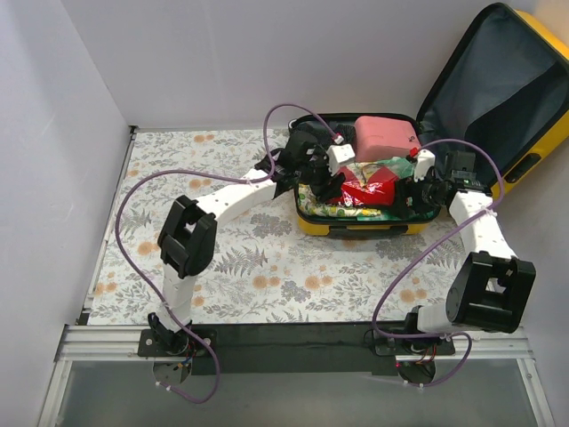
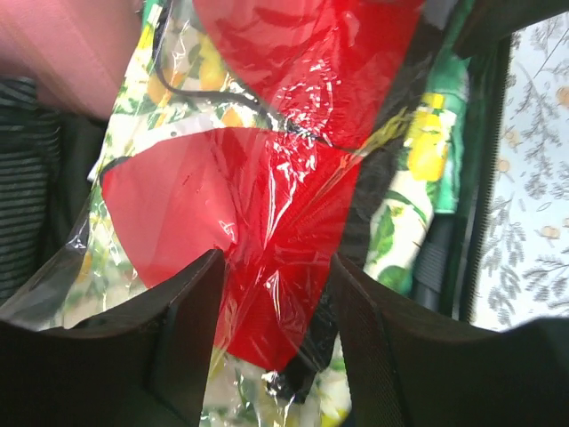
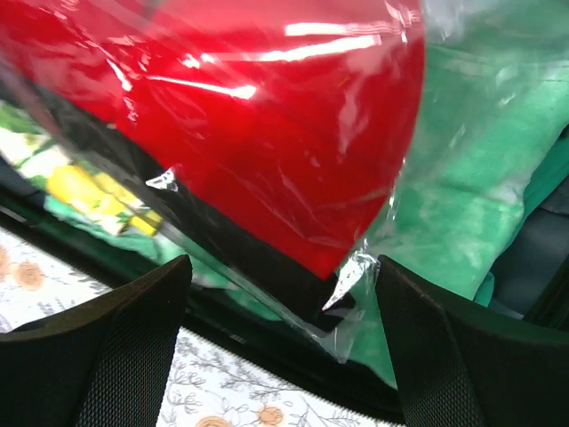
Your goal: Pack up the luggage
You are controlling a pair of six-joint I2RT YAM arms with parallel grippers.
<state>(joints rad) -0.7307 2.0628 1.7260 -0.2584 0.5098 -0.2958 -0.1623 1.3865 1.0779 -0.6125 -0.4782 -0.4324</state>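
The yellow luggage [image 1: 356,228] lies open on the table, its grey-lined lid [image 1: 498,89] leaning back at the right. Inside are a pink case [image 1: 384,135], a red packet in clear plastic [image 1: 369,185], a green garment in plastic [image 1: 397,165] and a lemon-print packet [image 1: 327,210]. My left gripper [image 1: 327,182] is open over the luggage's left part; its fingers straddle the red packet [image 2: 267,205], as its wrist view [image 2: 276,302] shows. My right gripper [image 1: 416,187] is open at the right part, a corner of the red packet [image 3: 267,116] between its jaws in its wrist view [image 3: 284,294].
A floral tablecloth [image 1: 249,258] covers the table. White walls stand at the left and back. The green garment [image 3: 471,160] lies beside the red packet. The lemon-print packet [image 2: 418,160] lies under it. The luggage's dark zip rim [image 3: 267,338] runs below my right gripper.
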